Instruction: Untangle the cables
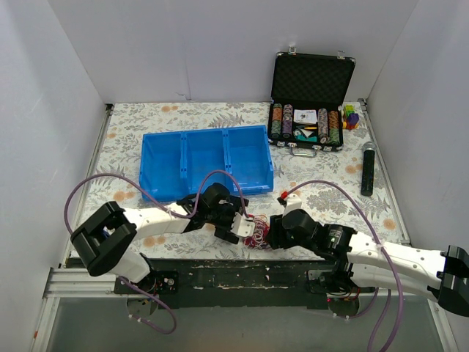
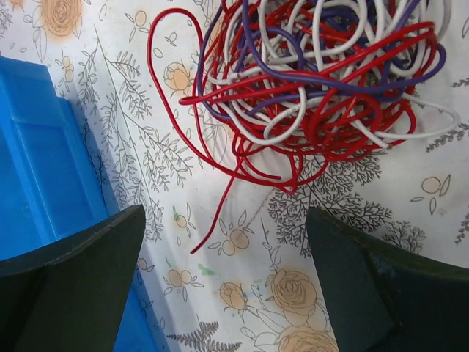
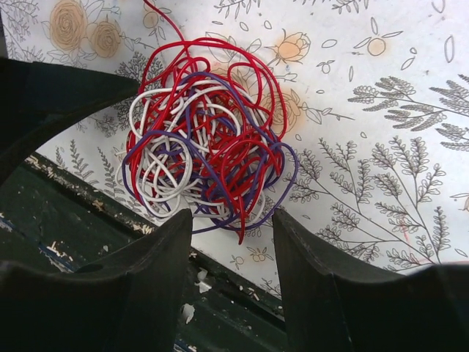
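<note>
The cables (image 1: 256, 231) lie as one tight ball of red, white and purple wires on the floral cloth, close to the table's near edge and between my two grippers. My left gripper (image 1: 238, 222) is just left of the ball and is open. In the left wrist view the cables (image 2: 322, 81) sit ahead of the left gripper (image 2: 225, 220), and only a loose red end reaches toward the gap. My right gripper (image 1: 272, 233) is at the ball's right side. In the right wrist view the right gripper (image 3: 233, 220) is open just short of the cables (image 3: 205, 147), gripping nothing.
A blue three-compartment bin (image 1: 207, 158) stands behind the left arm, and its wall (image 2: 37, 161) is close to the left finger. An open poker chip case (image 1: 311, 103) and a black cylinder (image 1: 368, 169) are at the back right. The dark table-edge rail (image 3: 88, 235) runs under the right gripper.
</note>
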Available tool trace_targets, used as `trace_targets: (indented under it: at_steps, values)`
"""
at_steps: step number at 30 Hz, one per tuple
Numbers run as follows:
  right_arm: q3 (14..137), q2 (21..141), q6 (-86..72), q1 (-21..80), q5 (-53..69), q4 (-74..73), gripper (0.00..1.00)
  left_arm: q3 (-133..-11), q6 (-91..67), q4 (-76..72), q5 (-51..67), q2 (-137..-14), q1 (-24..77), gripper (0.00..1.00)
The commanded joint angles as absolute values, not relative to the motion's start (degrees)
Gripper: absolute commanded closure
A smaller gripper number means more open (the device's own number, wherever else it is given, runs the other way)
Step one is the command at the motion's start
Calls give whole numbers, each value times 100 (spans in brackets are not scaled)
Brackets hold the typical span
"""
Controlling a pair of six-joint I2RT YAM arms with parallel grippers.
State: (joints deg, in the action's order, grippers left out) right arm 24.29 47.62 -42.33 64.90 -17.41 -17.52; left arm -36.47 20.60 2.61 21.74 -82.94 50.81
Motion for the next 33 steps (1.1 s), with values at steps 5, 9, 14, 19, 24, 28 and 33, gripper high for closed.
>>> trace_targets:
  at_steps: [5,9,14,19,24,28,33]
  values:
    - [2382,4632,-4096,6495,-1573,-1222,47,-4025,2417,306,2171,-8674,5115,43]
    - [2408,4570,-4052,6495,-1591,-1231,48,-4332,2408,816,2145,-8877,5115,66]
    - [2470,4491,-3990,6495,-1573,-1213,50,-4544,2487,1317,2110,-9017,5115,86]
    - [2557,4412,-3902,6495,-1591,-1248,52,-4720,2470,1748,1987,-9088,5115,100]
    - [2672,4386,-3841,6495,-1617,-1301,54,-4947,2154,1767,1916,-8974,5115,100]
    - [2716,4386,-3788,6495,-1565,-1249,43,-5404,1531,1714,1741,-8711,5115,100]
    - [2672,4289,-3762,6495,-1459,-897,19,-5932,854,1985,1617,-8149,5115,100]
